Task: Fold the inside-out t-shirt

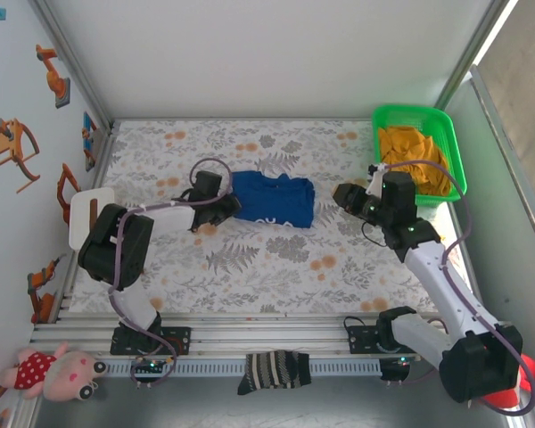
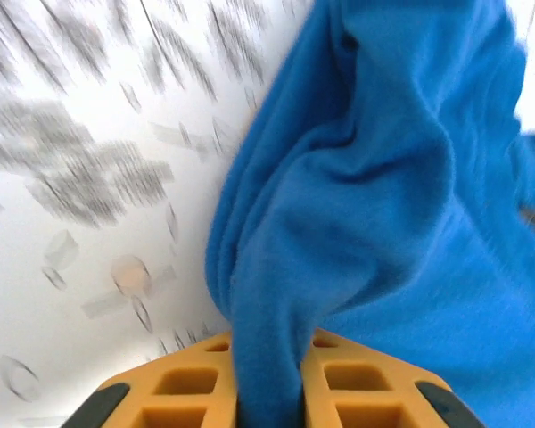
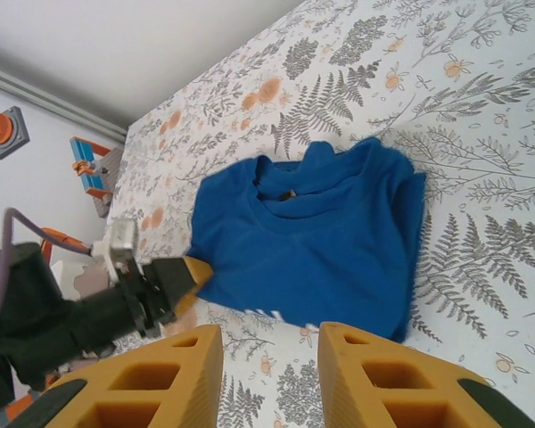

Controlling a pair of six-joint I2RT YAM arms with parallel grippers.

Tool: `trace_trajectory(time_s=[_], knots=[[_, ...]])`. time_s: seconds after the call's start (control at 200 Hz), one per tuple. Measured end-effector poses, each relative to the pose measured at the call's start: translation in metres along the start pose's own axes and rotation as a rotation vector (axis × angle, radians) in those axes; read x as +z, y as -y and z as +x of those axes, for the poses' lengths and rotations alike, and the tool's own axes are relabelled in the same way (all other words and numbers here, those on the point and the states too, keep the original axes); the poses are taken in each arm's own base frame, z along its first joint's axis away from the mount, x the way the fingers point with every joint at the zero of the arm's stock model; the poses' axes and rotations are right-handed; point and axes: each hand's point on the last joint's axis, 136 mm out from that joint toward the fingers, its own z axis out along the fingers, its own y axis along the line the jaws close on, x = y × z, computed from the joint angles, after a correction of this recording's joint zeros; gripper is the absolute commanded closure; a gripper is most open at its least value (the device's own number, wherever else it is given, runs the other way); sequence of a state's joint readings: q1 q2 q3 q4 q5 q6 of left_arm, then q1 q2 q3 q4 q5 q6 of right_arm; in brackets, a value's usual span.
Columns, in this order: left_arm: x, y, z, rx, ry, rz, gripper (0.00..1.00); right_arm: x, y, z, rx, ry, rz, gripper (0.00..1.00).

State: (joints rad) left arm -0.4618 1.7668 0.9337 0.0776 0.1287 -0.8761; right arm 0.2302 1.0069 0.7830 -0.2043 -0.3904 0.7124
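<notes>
Floral-print table down below, and the inside-out t-shirt lay folded near its middle, collar turned up toward the right wrist camera. The left gripper sat at the shirt's left edge, clamped tight on a fold of blue cloth that ran down between its yellow fingers. The right gripper hovered off the shirt's right side, jaws apart, nothing between them.
</notes>
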Motion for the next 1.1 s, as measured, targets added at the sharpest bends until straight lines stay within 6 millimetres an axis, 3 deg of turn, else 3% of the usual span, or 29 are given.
trace_trajectory(time_s=[0.09, 0.22, 0.376, 0.511, 0.591, 0.656, 0.746, 0.806, 0.836, 0.956, 1.102], knots=[[-0.012, -0.015, -0.038, -0.009, 0.043, -0.027, 0.92, -0.002, 0.004, 0.0, 0.0, 0.0, 0.013, 0.68], [-0.04, -0.052, -0.091, -0.028, 0.112, -0.093, 0.92, -0.003, 0.011, -0.001, -0.002, 0.001, 0.039, 0.68], [-0.073, -0.096, -0.127, -0.046, 0.154, -0.162, 0.88, -0.005, 0.017, -0.002, -0.002, 0.006, 0.059, 0.68], [-0.098, -0.125, -0.153, -0.046, 0.161, -0.199, 0.61, -0.007, 0.023, -0.002, -0.011, 0.002, 0.08, 0.67], [-0.116, -0.134, -0.176, -0.043, 0.186, -0.209, 0.21, -0.009, 0.028, -0.001, -0.013, -0.001, 0.099, 0.67], [-0.133, -0.136, -0.197, -0.034, 0.222, -0.212, 0.01, -0.011, 0.034, -0.001, -0.017, -0.003, 0.125, 0.57], [-0.154, -0.137, -0.218, -0.029, 0.273, -0.216, 0.04, -0.015, 0.042, -0.003, -0.023, -0.001, 0.17, 0.34], [-0.165, -0.137, -0.222, -0.029, 0.295, -0.217, 0.04, -0.02, 0.048, -0.008, -0.047, 0.009, 0.211, 0.18], [-0.17, -0.135, -0.222, -0.03, 0.302, -0.217, 0.04, -0.022, 0.052, -0.01, -0.06, 0.016, 0.238, 0.02], [-0.194, -0.117, -0.213, 0.002, 0.349, -0.201, 0.04, -0.033, 0.068, -0.026, -0.106, 0.074, 0.367, 0.01], [-0.227, -0.094, -0.18, 0.092, 0.445, -0.206, 0.04, -0.046, 0.101, -0.044, -0.165, 0.177, 0.56, 0.01]])
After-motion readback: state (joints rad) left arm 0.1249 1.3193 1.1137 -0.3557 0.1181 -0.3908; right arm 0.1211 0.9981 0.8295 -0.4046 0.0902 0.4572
